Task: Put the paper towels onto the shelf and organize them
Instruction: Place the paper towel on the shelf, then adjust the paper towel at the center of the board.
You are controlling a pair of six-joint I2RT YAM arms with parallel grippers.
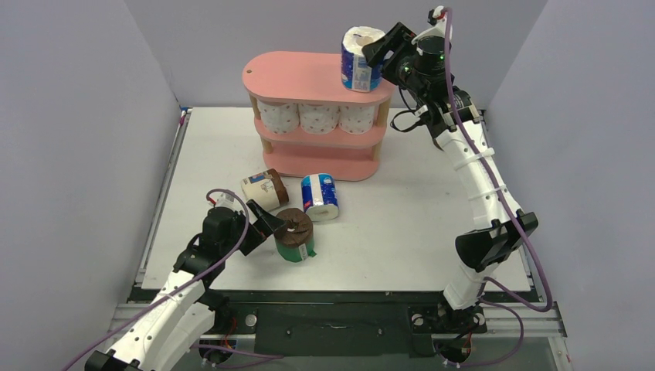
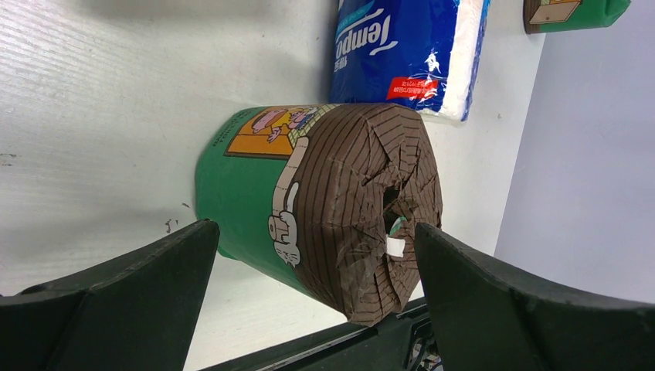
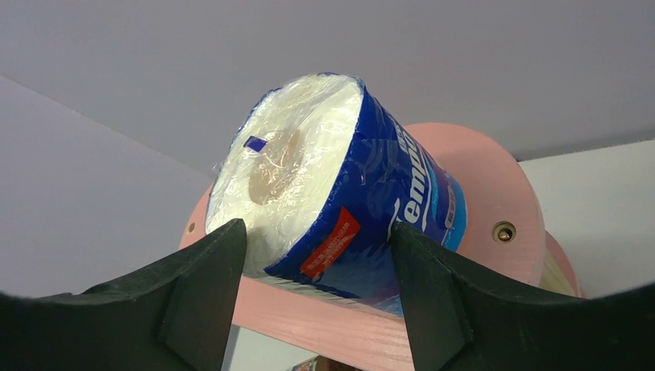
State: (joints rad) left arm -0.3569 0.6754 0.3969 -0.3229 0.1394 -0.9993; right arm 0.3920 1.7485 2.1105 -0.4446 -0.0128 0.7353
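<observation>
The pink shelf stands at the back of the table. Three white pink-dotted rolls sit in a row on its middle tier. A blue-and-white roll stands upright at the right end of the top board. My right gripper is open, its fingers just short of this roll. My left gripper is open beside a green roll with a brown end standing on the table, not touching it. A second blue-and-white roll and a beige-brown roll lie in front of the shelf.
Grey walls close in the table on the left, right and back. The white tabletop ends at a black rail by the arm bases. In the left wrist view the blue roll lies just beyond the green one.
</observation>
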